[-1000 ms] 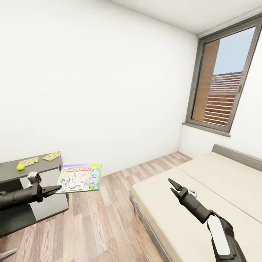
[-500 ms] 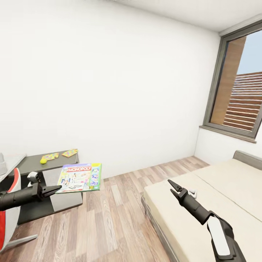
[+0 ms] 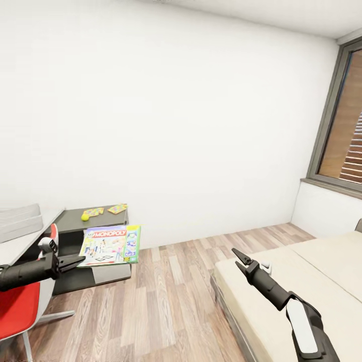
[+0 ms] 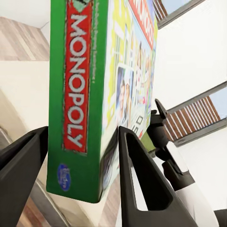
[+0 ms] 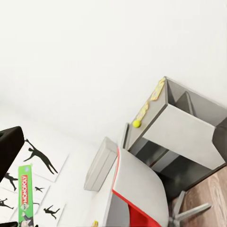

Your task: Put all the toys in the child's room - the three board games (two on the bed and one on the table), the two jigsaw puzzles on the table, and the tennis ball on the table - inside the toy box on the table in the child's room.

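My left gripper [image 3: 75,261] is shut on the edge of a green Monopoly board game box [image 3: 110,245], held flat above the floor. The left wrist view has the box's spine [image 4: 75,94] squeezed between both fingers. My right gripper [image 3: 239,254] hovers over the bed's near corner, open with nothing in it. On a low dark table [image 3: 103,221] by the wall lie two colourful jigsaw puzzles [image 3: 94,211] [image 3: 117,207] and a yellow tennis ball [image 3: 85,217]. The right wrist view also has the ball [image 5: 136,123]. A grey bin [image 3: 19,221], perhaps the toy box, sits on a white table at the left.
A red chair [image 3: 20,306] stands at the lower left beside the white table [image 3: 15,249]. The beige bed [image 3: 301,286] takes up the lower right, with a window [image 3: 347,136] above it. Wooden floor [image 3: 166,301] lies open between the bed and the dark table.
The whole view has swung left: the window and bed slid right, while the chair, white table and grey bin came in. Both arms hold the same pose, the box still gripped.
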Robot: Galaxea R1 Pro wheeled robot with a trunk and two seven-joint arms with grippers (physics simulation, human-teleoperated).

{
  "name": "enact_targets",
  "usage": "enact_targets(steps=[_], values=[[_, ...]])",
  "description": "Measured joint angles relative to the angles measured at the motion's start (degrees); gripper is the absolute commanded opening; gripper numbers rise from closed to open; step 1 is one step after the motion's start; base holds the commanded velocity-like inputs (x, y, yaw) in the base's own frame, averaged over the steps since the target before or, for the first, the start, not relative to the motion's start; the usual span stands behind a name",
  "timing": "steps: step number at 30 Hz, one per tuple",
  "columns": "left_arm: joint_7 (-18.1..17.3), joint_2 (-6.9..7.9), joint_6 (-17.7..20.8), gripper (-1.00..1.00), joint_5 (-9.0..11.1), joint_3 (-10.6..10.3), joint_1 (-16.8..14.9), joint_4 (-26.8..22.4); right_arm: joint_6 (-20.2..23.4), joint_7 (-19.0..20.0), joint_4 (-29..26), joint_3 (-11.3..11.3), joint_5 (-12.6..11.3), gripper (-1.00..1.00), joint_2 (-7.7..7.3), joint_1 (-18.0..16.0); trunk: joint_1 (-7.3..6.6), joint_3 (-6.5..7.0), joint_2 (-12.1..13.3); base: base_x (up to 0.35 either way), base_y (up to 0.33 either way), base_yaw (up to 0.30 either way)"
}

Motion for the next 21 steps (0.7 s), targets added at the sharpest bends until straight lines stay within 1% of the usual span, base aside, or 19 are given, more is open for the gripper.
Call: enact_targets(steps=[7,13,21], values=[[0.0,-0.07,0.0,-1.0,0.1,0.0,0.0,0.0,-0.1,0.1,-0.1,-0.1,-0.1,1.0,0.0,0.0,0.0,0.02,0.0,0.0,0.0,0.022],[0.0,-0.02,0.0,-1.0,0.1,0.0,0.0,0.0,-3.2,0.1,-0.1,0.1,-0.1,1.0,-0.08,0.0,0.0,0.03,0.0,0.0,0.0,0.001],[0.0,0.05,0.0,-1.0,0.2,0.0,0.0,0.0,-3.8,0.3,-0.1,0.1,-0.2,1.0,-0.01,0.0,0.0,0.03,0.0,0.0,0.0,0.0]])
